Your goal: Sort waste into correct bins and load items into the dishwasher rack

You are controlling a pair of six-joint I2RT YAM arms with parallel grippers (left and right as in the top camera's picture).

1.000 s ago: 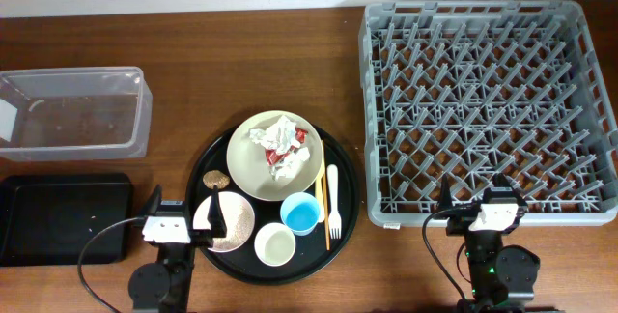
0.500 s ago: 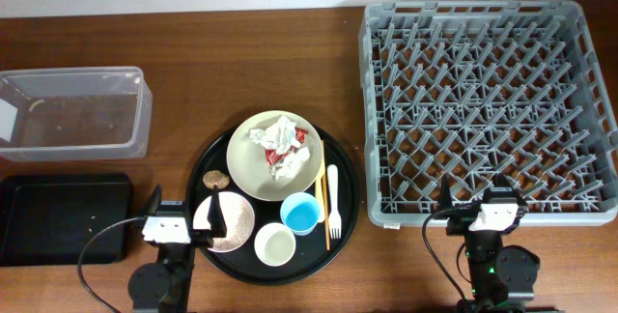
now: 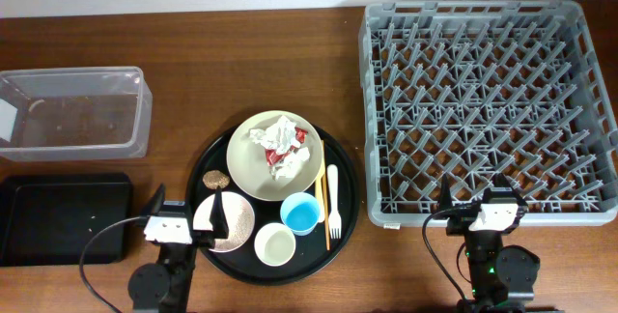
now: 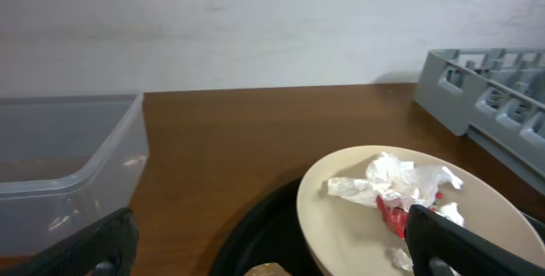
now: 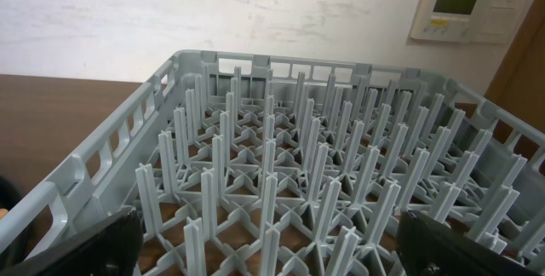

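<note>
Bright, even light; soft shadow by dishwasher rack (image 4: pixel 477 89). Overhead pic sharp; wrist pics softer, btm corners blurred.

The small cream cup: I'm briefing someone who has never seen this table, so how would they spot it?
Find the large round black tray left of the grey rack. At its edge nearest the robot sits the small cream cup, between the pink bowl and the light blue cup. It is the only cream cup, far smaller than the cream plate.
</note>
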